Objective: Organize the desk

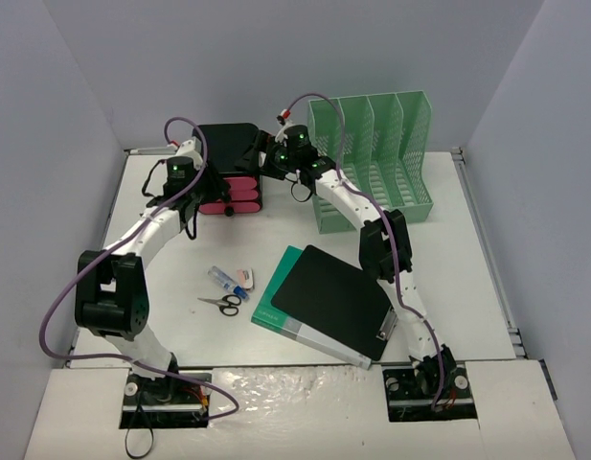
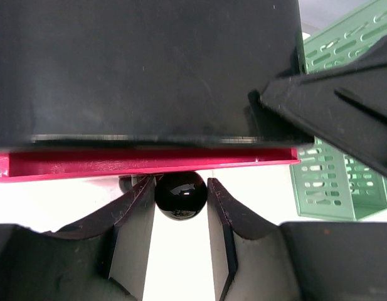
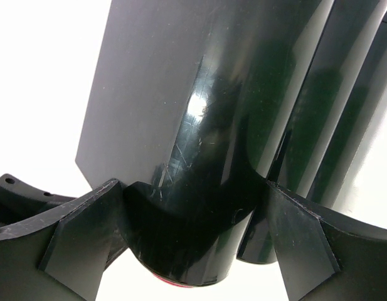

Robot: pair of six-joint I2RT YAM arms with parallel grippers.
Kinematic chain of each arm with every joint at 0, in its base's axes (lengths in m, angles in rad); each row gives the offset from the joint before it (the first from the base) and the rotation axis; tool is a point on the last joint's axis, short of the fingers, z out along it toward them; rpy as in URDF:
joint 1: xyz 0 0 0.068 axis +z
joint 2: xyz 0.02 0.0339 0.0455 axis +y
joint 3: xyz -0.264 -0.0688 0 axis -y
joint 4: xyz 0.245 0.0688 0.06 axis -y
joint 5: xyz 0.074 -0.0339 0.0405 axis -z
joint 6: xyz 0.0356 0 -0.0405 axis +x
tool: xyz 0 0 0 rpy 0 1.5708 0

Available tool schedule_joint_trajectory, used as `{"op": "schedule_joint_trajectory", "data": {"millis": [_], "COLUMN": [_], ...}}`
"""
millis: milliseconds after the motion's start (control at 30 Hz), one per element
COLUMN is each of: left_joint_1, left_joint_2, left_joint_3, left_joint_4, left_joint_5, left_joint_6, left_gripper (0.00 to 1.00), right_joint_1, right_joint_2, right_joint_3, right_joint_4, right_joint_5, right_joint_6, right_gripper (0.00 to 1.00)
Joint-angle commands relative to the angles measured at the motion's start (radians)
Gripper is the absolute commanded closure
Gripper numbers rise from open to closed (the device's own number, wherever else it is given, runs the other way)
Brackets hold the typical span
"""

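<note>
Closest to me, at six o'clock, two arm bases [image 1: 151, 388] sit at the edge of the big white desk [image 1: 467, 278], which fills the floor between grey walls. At eleven o'clock stands a black drawer box [image 1: 228, 149]. The left gripper [image 2: 179, 183] pinches a round black knob [image 2: 179, 199] under a pink drawer [image 2: 149, 162]. The right gripper [image 3: 192, 188] hugs the box's curved black side, with its jaws spread wide and touching it. A green file rack [image 1: 381, 172] stands at one o'clock. A black clipboard [image 1: 333, 297] lies on a teal book [image 1: 274, 309] at five o'clock, and scissors [image 1: 221, 304] lie at seven.
</note>
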Motion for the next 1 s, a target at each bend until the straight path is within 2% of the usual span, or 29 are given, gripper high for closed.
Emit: {"op": "schedule_joint_trajectory", "data": {"millis": [0,567,967], "left_joint_1": [-0.006,-0.024,-0.027], "left_joint_2": [-0.096,-0.275,-0.345], "left_joint_3": [-0.01,-0.136,-0.178], "left_joint_4": [0.022,-0.055,-0.089], "left_joint_5": [0.016,-0.011,-0.021], "left_joint_6": [0.007,0.01,0.011], "left_gripper": [1.0,1.0,1.0], "right_joint_1": [-0.015,-0.02,-0.018], "right_joint_2": [-0.011,-0.026,-0.029], "right_joint_3": [-0.003,-0.023,-0.02], "right_joint_4": [0.058,0.059,0.059], "right_joint_5": [-0.012,-0.012,-0.009], "right_joint_6": [0.003,-0.009,-0.008], "right_gripper": [0.1,0.11,0.11]}}
